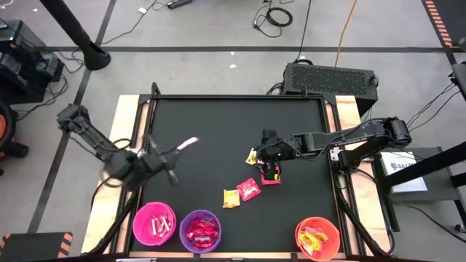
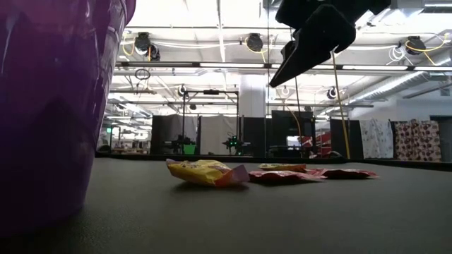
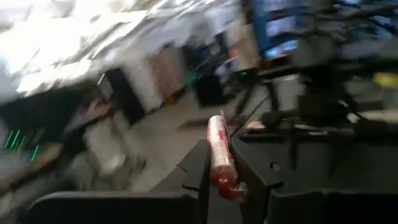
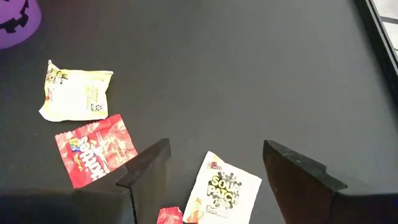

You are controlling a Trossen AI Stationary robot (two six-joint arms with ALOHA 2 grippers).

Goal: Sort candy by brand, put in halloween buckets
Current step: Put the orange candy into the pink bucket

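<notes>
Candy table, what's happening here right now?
The left gripper holds a pale pink-white candy packet in shut jaws above the table's left side. The right gripper, jaws open, hovers over a Sour Patch packet mid-table. A few packets remain loose; the pink bucket, purple bucket and orange bucket already hold some.

Between the right gripper's [image 4: 214, 171] spread fingers [image 4: 146, 168] lay a yellow packet [image 4: 222, 190], with a red packet [image 4: 93, 149] just outside one finger. Ahead of the fingertips the black table [image 4: 249, 68] lay bare and passable.
</notes>
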